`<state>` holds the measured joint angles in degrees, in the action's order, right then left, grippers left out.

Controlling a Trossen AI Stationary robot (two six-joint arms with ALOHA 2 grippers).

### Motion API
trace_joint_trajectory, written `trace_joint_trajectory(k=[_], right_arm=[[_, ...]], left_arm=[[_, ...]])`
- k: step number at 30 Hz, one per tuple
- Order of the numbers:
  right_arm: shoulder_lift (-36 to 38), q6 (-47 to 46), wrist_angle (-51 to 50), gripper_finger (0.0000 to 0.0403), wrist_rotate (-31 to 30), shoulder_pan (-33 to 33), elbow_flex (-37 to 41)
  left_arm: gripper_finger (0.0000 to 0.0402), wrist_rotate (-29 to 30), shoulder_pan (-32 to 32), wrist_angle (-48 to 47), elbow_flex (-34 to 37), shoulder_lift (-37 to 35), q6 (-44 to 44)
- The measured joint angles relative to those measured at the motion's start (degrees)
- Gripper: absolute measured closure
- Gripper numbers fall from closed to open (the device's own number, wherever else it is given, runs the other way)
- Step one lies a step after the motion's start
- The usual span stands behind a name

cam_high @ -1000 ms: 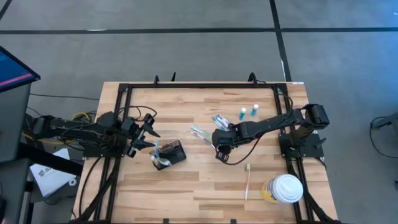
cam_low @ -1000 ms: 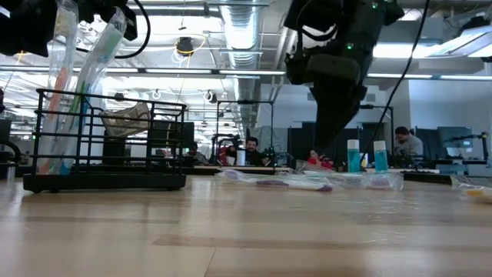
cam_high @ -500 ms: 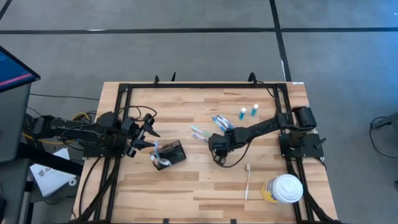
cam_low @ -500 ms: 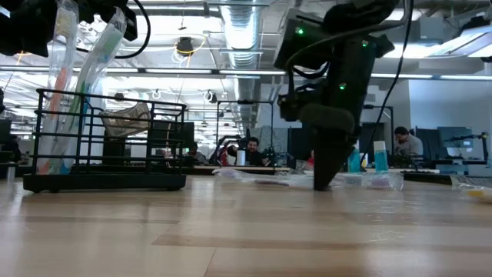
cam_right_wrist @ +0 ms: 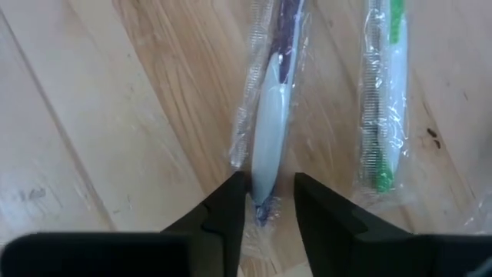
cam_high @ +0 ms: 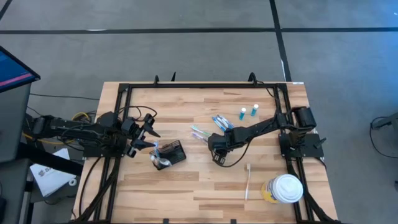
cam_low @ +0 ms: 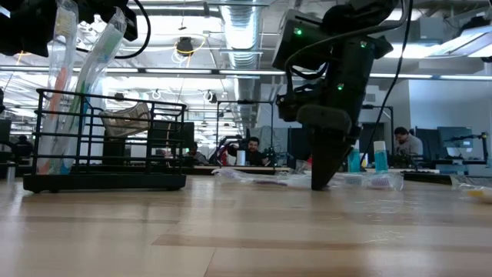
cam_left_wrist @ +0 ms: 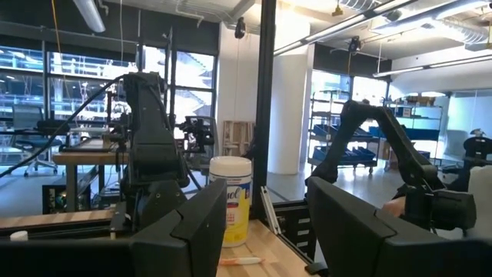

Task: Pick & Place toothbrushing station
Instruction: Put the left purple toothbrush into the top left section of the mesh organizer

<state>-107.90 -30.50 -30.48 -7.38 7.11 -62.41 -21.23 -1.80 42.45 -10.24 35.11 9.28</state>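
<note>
The toothbrushing station, a small black wire holder, stands left of centre on the table with wrapped toothbrushes upright in it. My left gripper hangs open just left of it, nothing between its fingers. My right gripper points steeply down at mid-table, its fingers closing onto the end of a wrapped purple-and-white toothbrush that lies flat on the wood. A wrapped green toothbrush lies beside it. My right gripper has the white handle end of the wrapped toothbrush between its two fingers, which are closing in on the clear wrapper from either side. The fingers come from above, pointing down, across the brush. The brush lies flat on the table.
More wrapped toothbrushes and two small blue tubes lie toward the far right. A bare toothbrush and a white-lidded yellow tub sit at the near right. A black frame borders the tabletop.
My right gripper has come down from above the table onto the wrapped toothbrushes, shifting slightly toward the table's left, and has then stayed at table level. The left arm and the holder have kept still.
</note>
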Motion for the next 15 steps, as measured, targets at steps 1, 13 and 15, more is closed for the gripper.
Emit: trace_joint_trajectory(k=[1, 13, 15], right_arm=[[-0.02, 0.00, 0.05, 0.0325, 0.00, -0.02, 0.00], [1.10, 0.27, -0.27, 0.0396, 0.09, -0.61, 0.23], [2.08, 0.89, -1.11, 0.0398, 0.28, -0.65, 0.46]], left_arm=[[0.0225, -0.02, 0.00, -0.02, 0.00, 0.00, 0.02], [0.0225, 0.00, 0.00, 0.00, 0.00, 0.00, 0.01], [0.0225, 0.00, 0.00, 0.00, 0.00, 0.00, 0.02]])
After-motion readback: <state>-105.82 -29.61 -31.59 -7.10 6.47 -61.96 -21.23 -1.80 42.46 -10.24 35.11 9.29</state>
